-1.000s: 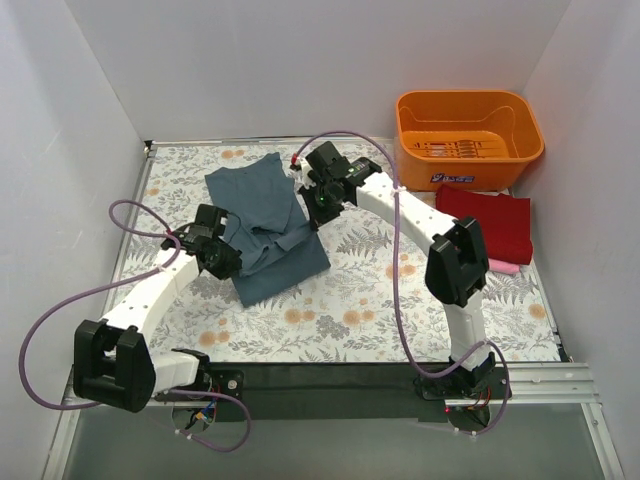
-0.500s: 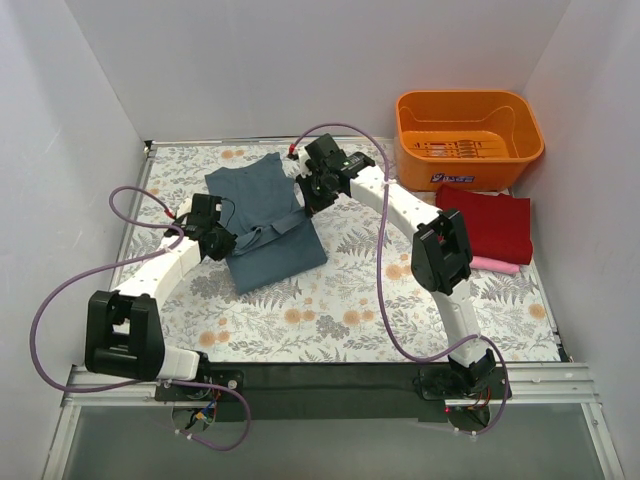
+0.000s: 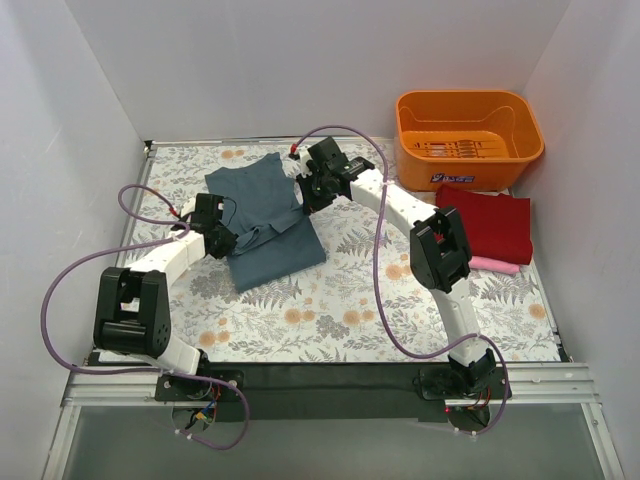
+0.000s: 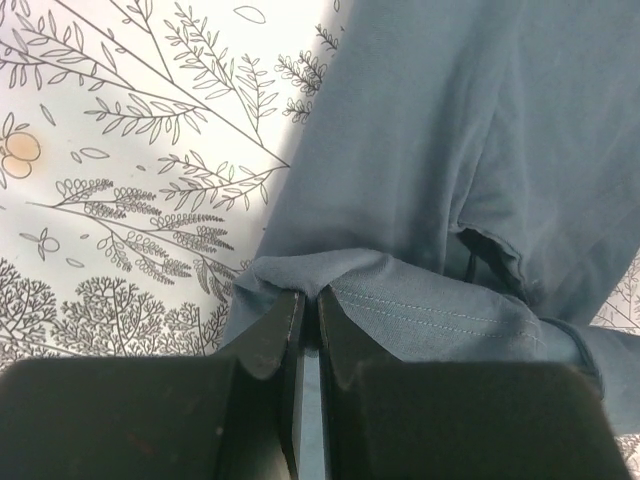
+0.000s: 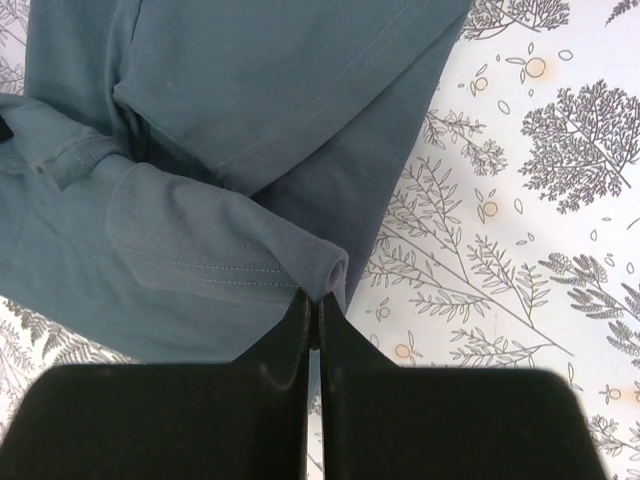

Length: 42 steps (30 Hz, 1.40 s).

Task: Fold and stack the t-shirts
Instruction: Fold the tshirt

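The blue-grey shirt (image 3: 265,215) lay part-folded, left of centre on the floral surface (image 3: 340,300). It was limp, light knit with stitched hems, likely to sag and drag, so best taken at its edges. The left jaws were clenched on a bunched edge, the right jaws on a rolled fold. The red shirt (image 3: 490,220) lay beside the orange basket (image 3: 405,120), seemingly atop the pink shirt (image 3: 497,265).

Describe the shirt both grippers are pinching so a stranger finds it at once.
From the orange basket, look left across the flowered table. The slate blue-grey t-shirt lies there, pinched by the left gripper and right gripper. It alone is blue; the dark red t-shirt lies beside the basket.
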### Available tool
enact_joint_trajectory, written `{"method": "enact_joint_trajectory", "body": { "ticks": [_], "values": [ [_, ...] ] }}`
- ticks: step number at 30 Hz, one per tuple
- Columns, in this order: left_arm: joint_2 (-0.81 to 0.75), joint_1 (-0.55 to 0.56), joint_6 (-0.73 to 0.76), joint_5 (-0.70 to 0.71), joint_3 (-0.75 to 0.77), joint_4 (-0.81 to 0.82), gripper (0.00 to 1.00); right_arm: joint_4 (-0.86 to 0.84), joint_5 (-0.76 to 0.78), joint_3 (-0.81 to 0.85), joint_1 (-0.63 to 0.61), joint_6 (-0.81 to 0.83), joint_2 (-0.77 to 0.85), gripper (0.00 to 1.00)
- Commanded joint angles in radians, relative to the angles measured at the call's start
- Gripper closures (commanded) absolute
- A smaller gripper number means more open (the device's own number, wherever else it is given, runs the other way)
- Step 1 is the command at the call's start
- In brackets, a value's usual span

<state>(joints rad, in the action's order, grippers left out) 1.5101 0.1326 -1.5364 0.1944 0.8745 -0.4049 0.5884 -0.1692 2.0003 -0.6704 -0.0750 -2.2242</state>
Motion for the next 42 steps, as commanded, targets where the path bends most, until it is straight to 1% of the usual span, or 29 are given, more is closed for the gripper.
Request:
{"method": "enact_joint_trajectory", "body": {
  "ticks": [1, 8, 17, 35, 36, 37, 39, 40, 41, 42],
  "values": [
    [0.004, -0.016, 0.027, 0.040, 0.011, 0.018, 1.00, -0.064, 0.010, 0.006, 0.020, 0.012, -0.012, 0.99],
    [0.010, -0.019, 0.041, 0.039, 0.017, 0.043, 1.00, -0.091, 0.010, -0.006, 0.022, 0.011, -0.031, 0.99],
    [0.009, -0.019, 0.064, 0.025, 0.015, 0.087, 1.00, -0.137, 0.039, -0.063, 0.029, -0.002, 0.000, 0.99],
    [0.088, -0.019, 0.064, 0.030, 0.026, 0.098, 1.00, -0.185, 0.040, -0.087, 0.038, -0.016, -0.020, 0.99],
    [0.090, -0.019, 0.064, 0.033, 0.026, 0.100, 0.99, -0.188, 0.042, -0.087, 0.038, -0.016, -0.020, 0.99],
    [0.090, -0.019, 0.065, 0.033, 0.026, 0.100, 0.92, -0.187, 0.042, -0.090, 0.038, -0.017, -0.023, 0.98],
    [0.079, -0.019, 0.070, 0.033, 0.026, 0.100, 0.85, -0.190, 0.040, -0.092, 0.040, -0.019, -0.020, 0.93],
    [0.070, -0.019, 0.071, 0.039, 0.023, 0.100, 0.76, -0.191, 0.039, -0.094, 0.041, -0.020, -0.015, 0.89],
    [0.046, -0.019, 0.070, 0.040, 0.023, 0.098, 0.71, -0.191, 0.039, -0.095, 0.042, -0.022, -0.009, 0.82],
    [0.029, -0.019, 0.068, 0.040, 0.020, 0.098, 0.66, -0.191, 0.037, -0.097, 0.042, -0.022, -0.003, 0.79]
  ]
}}
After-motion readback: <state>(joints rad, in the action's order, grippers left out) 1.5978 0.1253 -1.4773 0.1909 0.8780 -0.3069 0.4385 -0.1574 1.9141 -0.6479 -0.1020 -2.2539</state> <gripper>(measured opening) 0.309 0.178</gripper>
